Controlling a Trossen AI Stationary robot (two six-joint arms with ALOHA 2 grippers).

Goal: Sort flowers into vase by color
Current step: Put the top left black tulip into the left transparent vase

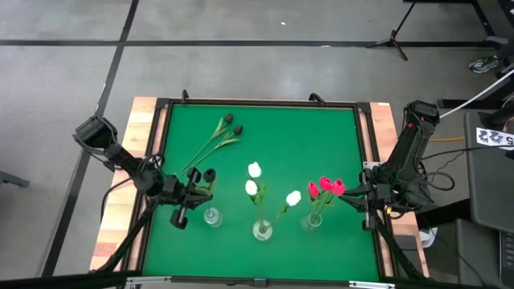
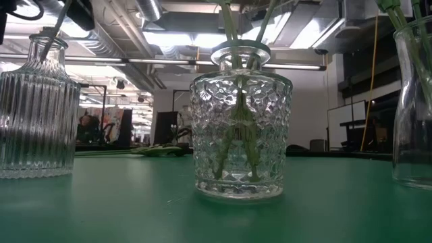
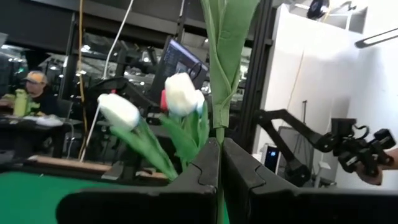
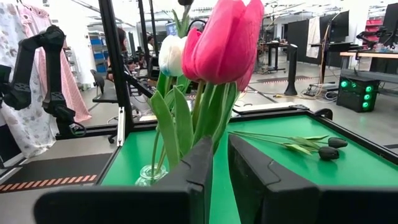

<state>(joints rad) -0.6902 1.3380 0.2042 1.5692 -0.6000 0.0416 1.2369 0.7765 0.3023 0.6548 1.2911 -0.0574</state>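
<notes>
Closest of all is the bumpy glass vase [image 2: 239, 135], which stands in the middle of the row at the front of the green table [image 1: 305, 136]; thin green stems go down inside it; from above, two white tulips [image 1: 253, 178] stick up out of it; on one side of it stands the ribbed vase [image 2: 34, 115], and on the other side stands the smooth vase [image 2: 413, 115], so the three vases make a line, near each other but not touching; the left gripper [image 1: 195, 190] hangs just above the ribbed vase, and its two dark fingers are pressed together on the green stem of a black tulip [image 1: 209, 174]; that stem reaches down to the neck of the ribbed vase; two more black tulips [image 1: 233, 125] lie flat on the table, well behind the vases, side by side; the right gripper [image 1: 353, 195] is beside the smooth vase, right at the red-pink tulips [image 1: 325, 186], a bunch of three; its fingers are almost together, and the stem of the nearest of these tulips runs down in front of them; another white tulip [image 1: 294, 197] leans between the bumpy vase and the smooth vase, and I cannot tell which vase its stem goes into.
</notes>
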